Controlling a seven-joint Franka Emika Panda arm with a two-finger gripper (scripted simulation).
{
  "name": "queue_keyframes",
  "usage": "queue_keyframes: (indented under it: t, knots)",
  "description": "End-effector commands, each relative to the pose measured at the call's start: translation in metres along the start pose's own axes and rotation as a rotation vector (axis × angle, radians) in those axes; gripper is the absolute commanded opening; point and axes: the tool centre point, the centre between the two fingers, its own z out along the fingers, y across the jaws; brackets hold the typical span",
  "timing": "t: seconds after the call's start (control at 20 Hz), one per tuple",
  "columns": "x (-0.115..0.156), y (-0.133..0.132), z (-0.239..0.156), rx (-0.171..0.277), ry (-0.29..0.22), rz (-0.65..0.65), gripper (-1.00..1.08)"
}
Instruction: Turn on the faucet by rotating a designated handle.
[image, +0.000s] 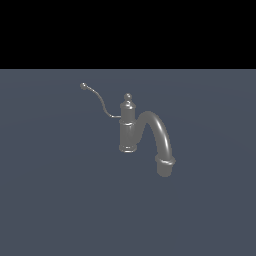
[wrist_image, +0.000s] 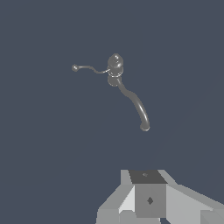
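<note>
The grey metallic faucet (image: 129, 127) stands upright on the flat blue-grey floor, with a knob on top of its post and a thick arched spout (image: 159, 137) curving down toward the exterior view's right. The handle (image: 97, 100), a thin curved wire lever with a small ball tip, reaches from the post toward the exterior view's left. The wrist view looks down on the faucet (wrist_image: 115, 65) and handle (wrist_image: 89, 68) from well above. Only grey blocks of my gripper (wrist_image: 148, 175) show at that picture's edge, far from the faucet. The fingers' gap is not visible. The exterior view shows no gripper.
The faucet stands alone on a plain blue-grey floor (image: 60, 200). A black band fills the upper part of the exterior view.
</note>
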Motion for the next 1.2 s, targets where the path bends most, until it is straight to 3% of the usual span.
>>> queue_keyframes:
  t: [0.0,1.15]
  knots:
    - [0.005,-0.01,0.011,-0.001,-0.003,0.048,-1.0]
    - [0.079,-0.098,0.117,-0.013,-0.036,0.525,-1.0]
